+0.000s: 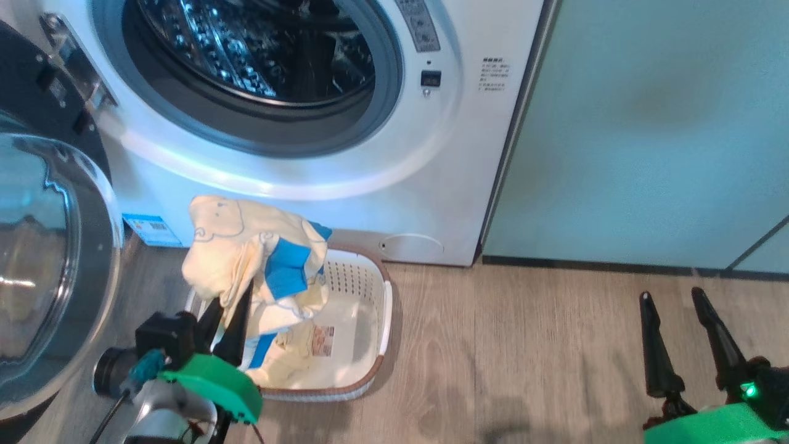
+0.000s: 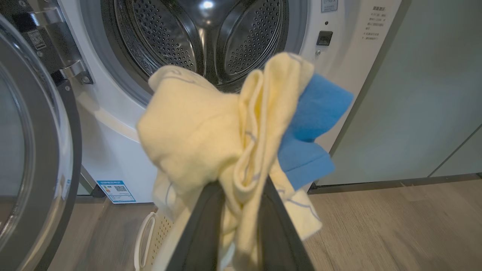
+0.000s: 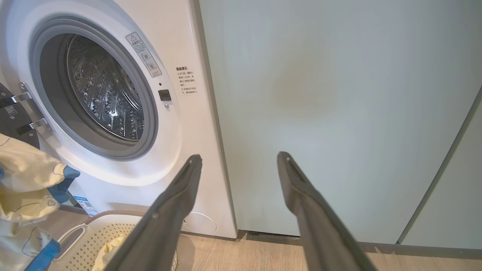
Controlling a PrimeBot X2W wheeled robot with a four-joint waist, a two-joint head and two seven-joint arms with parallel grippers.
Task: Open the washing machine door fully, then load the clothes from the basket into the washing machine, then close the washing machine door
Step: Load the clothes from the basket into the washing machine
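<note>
Left end effector (image 2: pixel 239 184) clamped on clothes (image 1: pixel 246 259). Bunch lifted above basket (image 1: pixel 387 320), lower folds trailing down into it. Basket on floor (image 1: pixel 524 345), just in front of washing machine (image 1: pixel 444 185), below drum mouth (image 1: pixel 389 80). Washing machine door (image 1: pixel 92 259) swung open at left. Right end effector (image 1: pixel 670 295) fingers spread wide, holding nothing, well apart from basket, pointing toward green cabinet panel (image 1: pixel 647 123).
</note>
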